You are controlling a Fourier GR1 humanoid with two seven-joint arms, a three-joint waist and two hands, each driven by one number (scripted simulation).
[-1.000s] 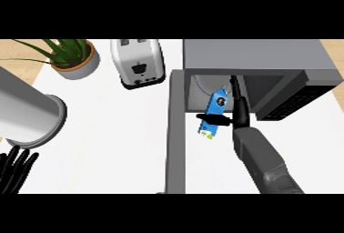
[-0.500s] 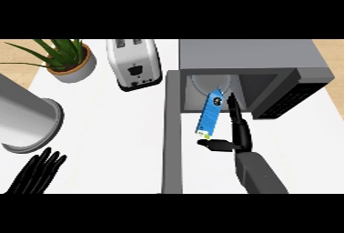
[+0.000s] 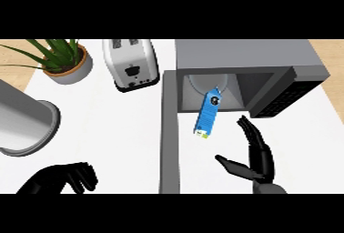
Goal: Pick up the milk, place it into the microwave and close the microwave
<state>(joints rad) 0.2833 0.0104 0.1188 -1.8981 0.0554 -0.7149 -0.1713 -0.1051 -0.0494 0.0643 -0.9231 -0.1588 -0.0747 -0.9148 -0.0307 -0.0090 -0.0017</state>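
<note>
The milk (image 3: 209, 113) is a slim blue carton with a white and green base. It leans at the mouth of the grey microwave (image 3: 242, 54), top end inside the cavity and base out over the sill. The microwave's door (image 3: 169, 136) stands wide open, seen edge-on as a grey strip on the left of the cavity. My right hand (image 3: 259, 157) is open below and to the right of the carton, fingers straight, thumb out to the left, touching nothing. My left hand (image 3: 64, 177) rests low at the left, fingers relaxed, holding nothing.
A silver toaster (image 3: 131, 63) stands left of the microwave at the back. A potted plant (image 3: 64, 59) is in the far left corner. A large grey cylinder (image 3: 23, 120) stands at the left edge, above my left hand.
My right hand has let go of the milk and drawn back toward the lower edge. The carton stays at the microwave's mouth. My left hand has come further into view.
</note>
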